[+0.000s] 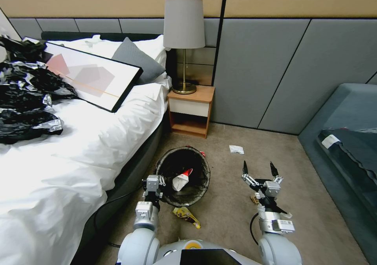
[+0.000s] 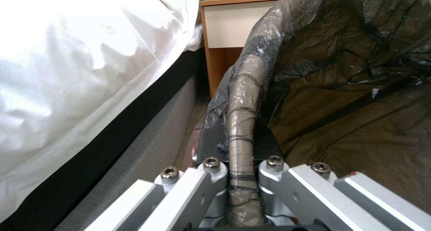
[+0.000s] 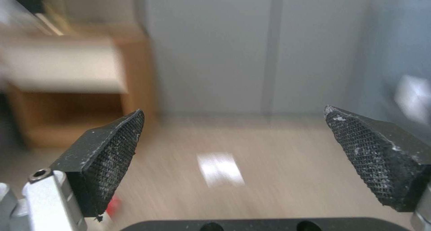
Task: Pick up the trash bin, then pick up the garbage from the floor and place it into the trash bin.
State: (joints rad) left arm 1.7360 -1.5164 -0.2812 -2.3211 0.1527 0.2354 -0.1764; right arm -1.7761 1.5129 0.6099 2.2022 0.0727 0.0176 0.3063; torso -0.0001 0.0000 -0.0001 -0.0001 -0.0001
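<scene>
The trash bin (image 1: 207, 174), lined with a black bag, is beside the bed with a red-and-white wrapper (image 1: 182, 179) inside. My left gripper (image 1: 159, 182) is shut on its near-left rim; in the left wrist view the bag-covered rim (image 2: 244, 99) runs between the gripper's (image 2: 241, 144) fingers. My right gripper (image 1: 259, 170) hovers open to the right of the bin with nothing in it (image 3: 233, 140). Garbage on the carpet: a white tissue (image 1: 236, 149) (image 3: 220, 168) ahead of the right gripper, a yellow wrapper (image 1: 187, 216) near my base, a brown piece (image 1: 255, 197) under the right wrist.
The bed (image 1: 78, 159) with white sheets, black plastic sheeting (image 1: 23, 100) and a framed picture (image 1: 92, 76) lies to the left. A wooden nightstand (image 1: 191, 109) with a lamp (image 1: 184, 41) stands ahead. A blue sofa (image 1: 345, 139) bounds the right. Open carpet (image 1: 235, 225) lies between.
</scene>
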